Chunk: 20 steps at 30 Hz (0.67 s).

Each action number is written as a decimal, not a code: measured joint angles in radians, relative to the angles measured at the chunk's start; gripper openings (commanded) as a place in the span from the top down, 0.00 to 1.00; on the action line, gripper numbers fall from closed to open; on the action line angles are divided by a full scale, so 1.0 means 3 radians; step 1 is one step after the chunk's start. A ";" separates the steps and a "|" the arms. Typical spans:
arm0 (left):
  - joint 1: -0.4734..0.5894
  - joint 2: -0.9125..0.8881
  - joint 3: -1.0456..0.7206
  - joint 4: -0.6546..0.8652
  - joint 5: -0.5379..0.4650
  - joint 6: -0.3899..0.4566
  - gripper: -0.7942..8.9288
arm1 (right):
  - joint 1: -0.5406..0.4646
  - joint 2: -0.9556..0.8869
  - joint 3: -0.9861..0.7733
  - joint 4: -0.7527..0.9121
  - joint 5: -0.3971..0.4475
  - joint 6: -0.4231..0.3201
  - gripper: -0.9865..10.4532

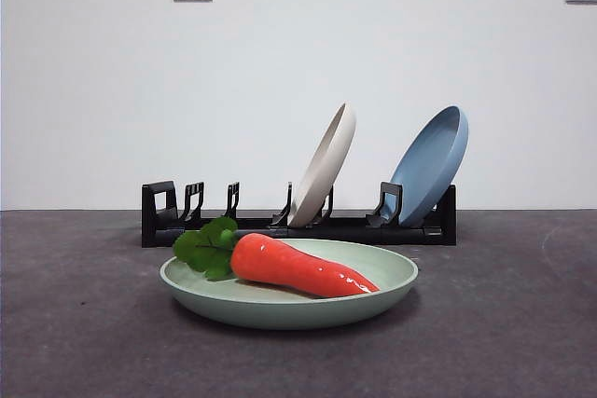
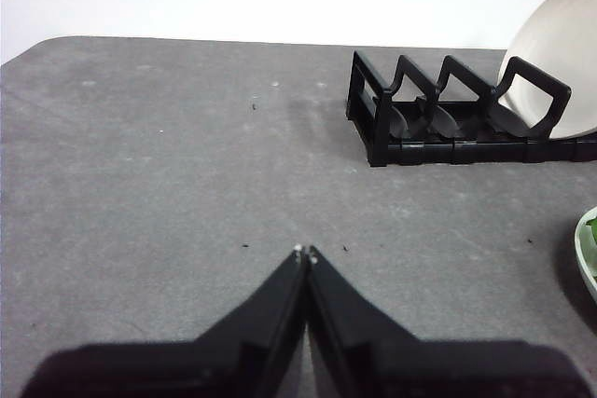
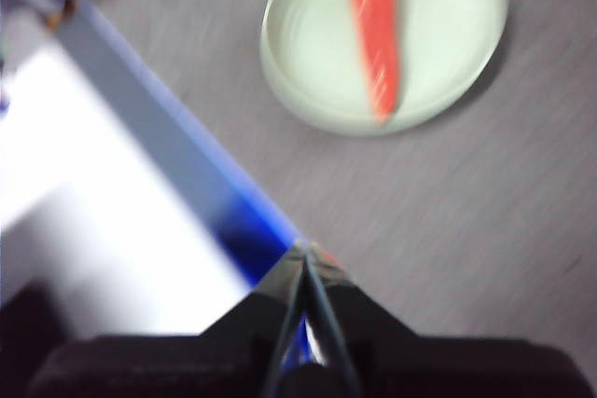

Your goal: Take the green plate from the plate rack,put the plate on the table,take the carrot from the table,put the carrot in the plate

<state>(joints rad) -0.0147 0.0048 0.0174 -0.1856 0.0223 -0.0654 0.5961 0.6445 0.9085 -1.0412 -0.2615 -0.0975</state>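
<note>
The green plate [image 1: 280,309] lies nearest, flat on the dark grey worktop [image 1: 75,342]. The carrot [image 1: 298,267] lies inside it on its side, with its leaves at the left rim and its thin tip toward the right rim. It looks as if it rests on the plate floor and does not hang over the edge.

Behind the plate stands the black rack [image 1: 298,226]. A cream plate [image 1: 325,167] leans in a middle slot and a blue plate [image 1: 431,165] leans in a slot at the right end. The slots at the left end hold nothing.

No arm shows in the front view. The left gripper [image 2: 305,253] hangs over bare worktop, with its jaws pressed together and nothing between them. The rack's end is well away from it, and only a sliver of the green plate shows at the side of its view. The right gripper [image 3: 306,251] has its jaws together too, and they hold nothing. Its view is blurry. The plate and carrot show well apart from its tips. It seems to be over the worktop's edge.

So the job looks done: the plate is out of the rack, and the carrot is in the plate. What is left, I think, is just to get the arms out of the way. To do that well, both arms should rise up and go slowly. They should keep away from the plate and from the two leaning plates, which could tip if bumped.
</note>
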 measured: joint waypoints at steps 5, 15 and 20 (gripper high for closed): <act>0.0000 0.0000 0.0000 0.0000 0.0000 0.0000 0.92 | -0.0579 -0.0495 -0.0163 0.0795 -0.0111 -0.0074 0.91; 0.0000 0.0000 0.0000 0.0000 0.0000 0.0000 0.92 | -0.1442 -0.1443 -0.1544 0.2382 -0.0075 -0.0013 0.91; 0.0000 0.0000 0.0000 0.0000 -0.0001 0.0000 0.92 | -0.1591 -0.1784 -0.2215 0.2859 0.0155 0.0158 0.91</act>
<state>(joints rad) -0.0147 0.0048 0.0174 -0.1856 0.0219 -0.0654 0.1188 0.1093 0.2440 -0.1837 -0.2150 -0.0502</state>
